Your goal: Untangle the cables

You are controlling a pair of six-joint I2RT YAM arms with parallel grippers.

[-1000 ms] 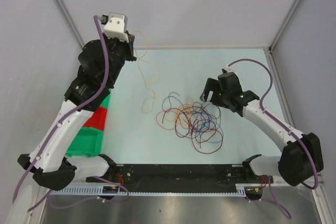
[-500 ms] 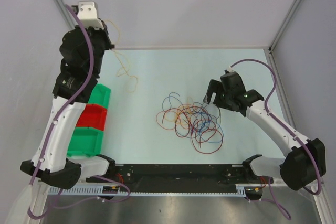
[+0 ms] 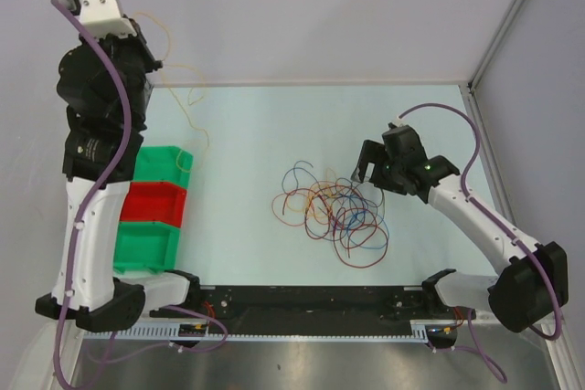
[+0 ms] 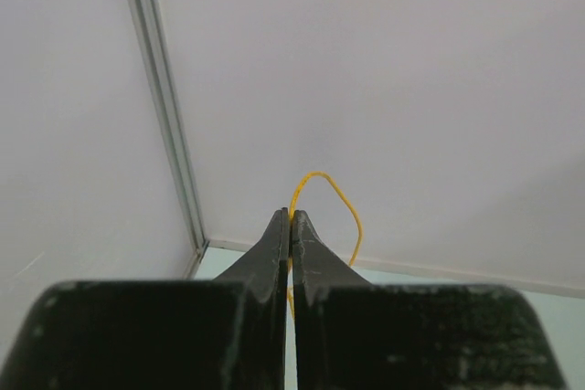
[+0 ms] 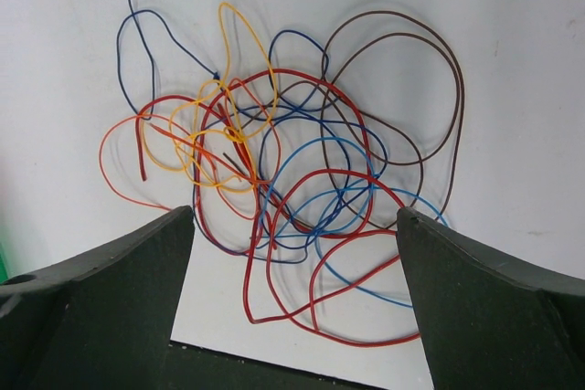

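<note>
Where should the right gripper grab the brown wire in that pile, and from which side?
Take the brown wire on its big outer loop, coming straight down from above. That arc lies flat on the table, clear of the red and blue strands, so the open right gripper could likely straddle it alone.

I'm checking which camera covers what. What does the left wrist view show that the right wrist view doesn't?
Only the left wrist view shows the left gripper shut on a yellow cable, held up against the enclosure wall. Only the right wrist view shows the tangle of cables lying on the table, framed by the open right gripper. Both show thin yellow wire and their own dark fingers.
</note>
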